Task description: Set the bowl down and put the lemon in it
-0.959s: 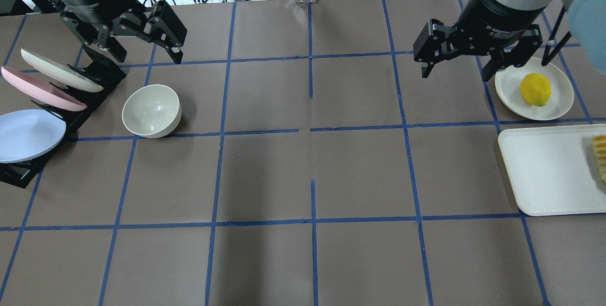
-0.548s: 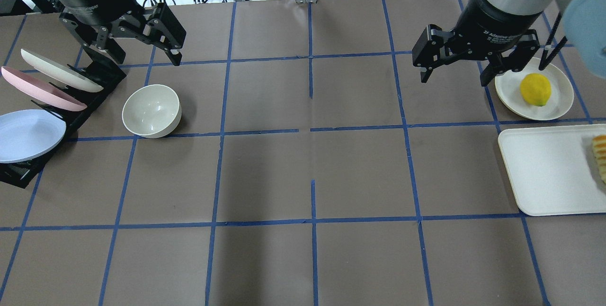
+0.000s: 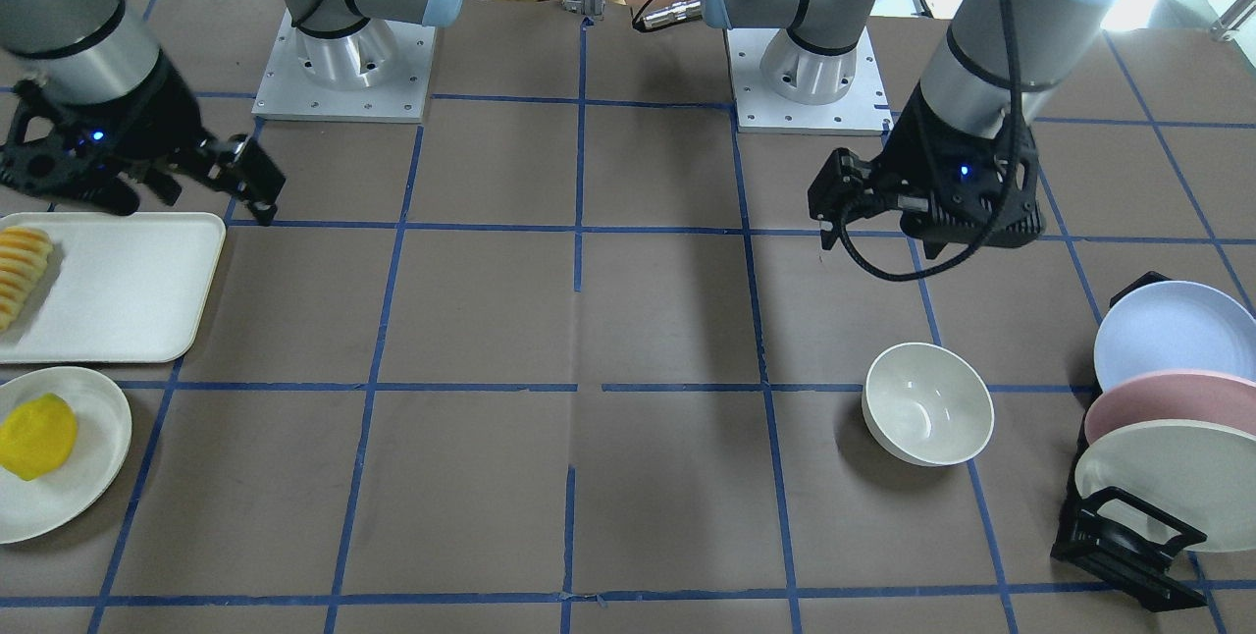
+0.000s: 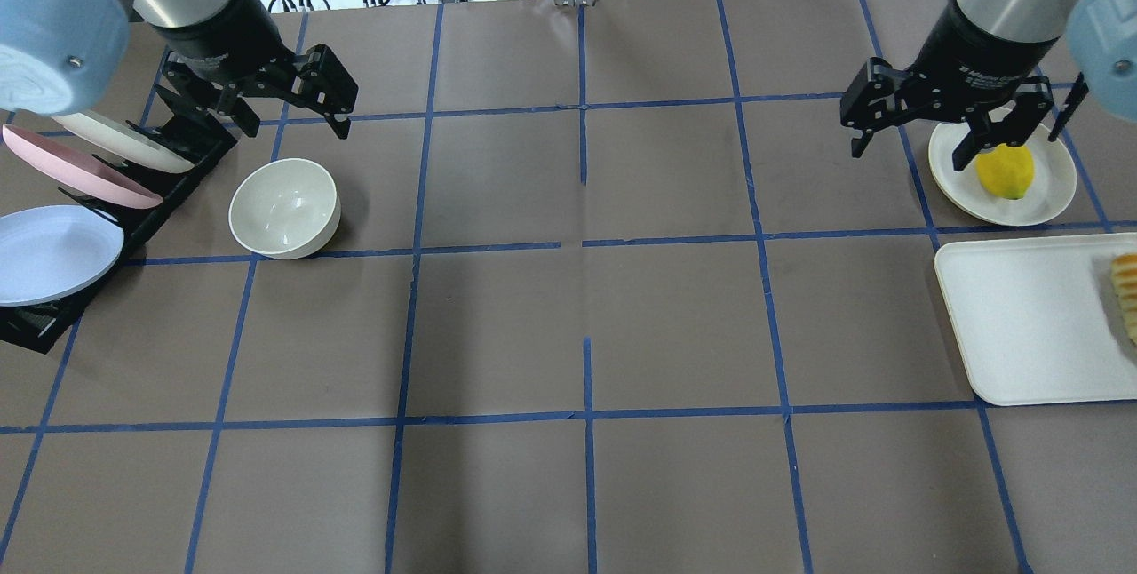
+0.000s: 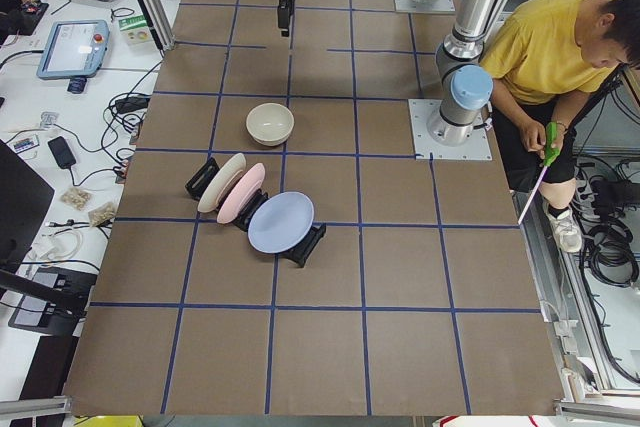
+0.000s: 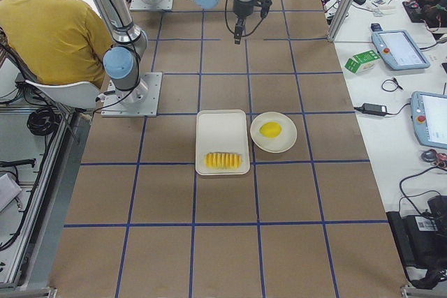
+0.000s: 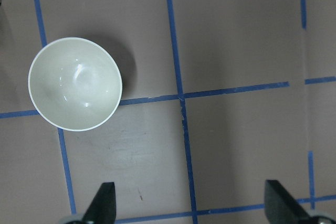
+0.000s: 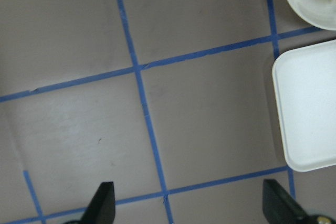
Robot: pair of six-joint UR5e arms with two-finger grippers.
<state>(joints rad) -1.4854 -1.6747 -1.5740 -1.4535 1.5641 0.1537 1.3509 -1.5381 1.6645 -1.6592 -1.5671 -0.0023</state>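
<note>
Both tools are held apart, empty. The left tool (image 7: 190, 196) hangs above the bench (image 4: 577, 325) near the bowl (image 4: 284, 207), off to one side of it. The bowl sits upright just beside the plate rack (image 4: 182, 147). The lemon (image 4: 1005, 171) lies on a flat plate (image 4: 1053, 187) on the right, and the right tool (image 4: 908, 156) hangs off to the side of it. Bowl pickup is judged the step in hand. A rim pinch away from the rack is advised, one finger inside, one outside, seated well down the glossy wall against slip.
</note>
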